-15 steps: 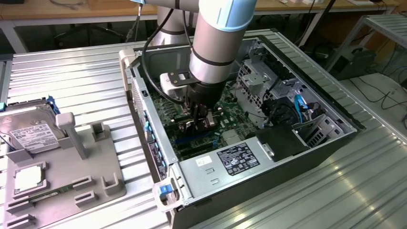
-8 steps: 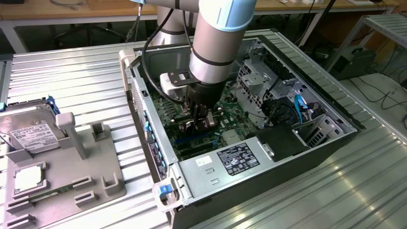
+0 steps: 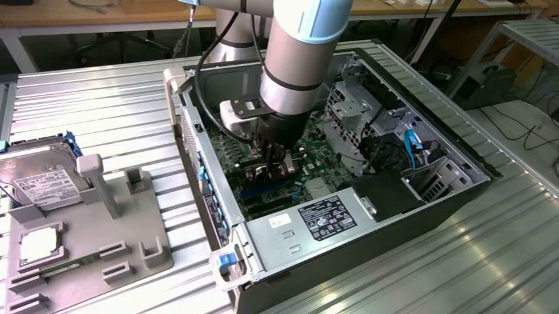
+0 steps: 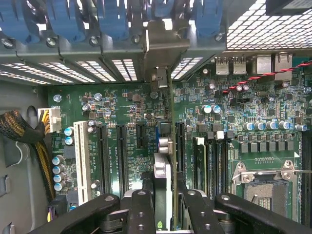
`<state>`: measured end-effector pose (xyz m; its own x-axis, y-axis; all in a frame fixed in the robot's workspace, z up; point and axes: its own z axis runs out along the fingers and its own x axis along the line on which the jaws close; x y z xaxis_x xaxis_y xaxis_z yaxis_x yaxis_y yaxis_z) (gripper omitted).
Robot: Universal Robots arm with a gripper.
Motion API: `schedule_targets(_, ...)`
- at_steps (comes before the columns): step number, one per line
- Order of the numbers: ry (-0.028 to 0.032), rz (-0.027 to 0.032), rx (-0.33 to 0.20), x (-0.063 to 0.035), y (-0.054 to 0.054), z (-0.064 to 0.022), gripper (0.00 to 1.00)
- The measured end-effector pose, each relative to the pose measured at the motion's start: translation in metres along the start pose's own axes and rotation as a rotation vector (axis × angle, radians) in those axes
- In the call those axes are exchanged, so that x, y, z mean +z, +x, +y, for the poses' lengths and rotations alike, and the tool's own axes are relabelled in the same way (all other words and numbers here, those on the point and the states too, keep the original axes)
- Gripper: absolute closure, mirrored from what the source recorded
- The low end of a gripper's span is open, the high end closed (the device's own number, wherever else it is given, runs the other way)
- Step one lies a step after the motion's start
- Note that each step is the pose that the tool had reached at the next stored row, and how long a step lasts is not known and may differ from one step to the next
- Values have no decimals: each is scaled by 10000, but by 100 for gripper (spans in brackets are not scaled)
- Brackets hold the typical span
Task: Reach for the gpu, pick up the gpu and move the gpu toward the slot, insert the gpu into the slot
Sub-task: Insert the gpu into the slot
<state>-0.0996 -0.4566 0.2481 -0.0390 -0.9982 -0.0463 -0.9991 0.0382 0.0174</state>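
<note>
Arm: the grey and blue arm comes down from the far side of the exterior view into the open computer case (image 3: 459, 190), which lies on its side on the slatted metal table (image 3: 105, 111).
Gripper: the gripper (image 3: 272, 167) is low inside the case, just above the green motherboard (image 4: 122, 102).
Grip: the two black fingers (image 4: 140, 210) are drawn in close, one pressed against each face of the gpu (image 4: 164, 168), with only the card's thickness between them.
Gpu: it stands upright on its long edge and is seen edge-on in the wrist view; its grey metal bracket (image 4: 163, 46) reaches the rear wall of the case, between the vented slot covers.
Slot: a short bright-blue stretch of the slot (image 4: 157, 128) shows directly under the card and in line with it; the card hides the rest, so I cannot tell how deep the card sits.
Neighbours: long black slots (image 4: 103, 156) and a white slot (image 4: 82, 161) lie to one side of the card, and the processor socket (image 4: 265, 183) lies to the other.
Case, near end: the power supply (image 3: 328, 219), with its black label, sits at the near end.
Exterior view's left: a hard drive (image 3: 39, 178) leans in a grey holder (image 3: 101, 235), well apart from the case.
</note>
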Motion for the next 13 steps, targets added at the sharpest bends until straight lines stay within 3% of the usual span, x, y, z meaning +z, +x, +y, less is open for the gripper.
schedule_targets(13,0,8,-1,4,21,-1,73)
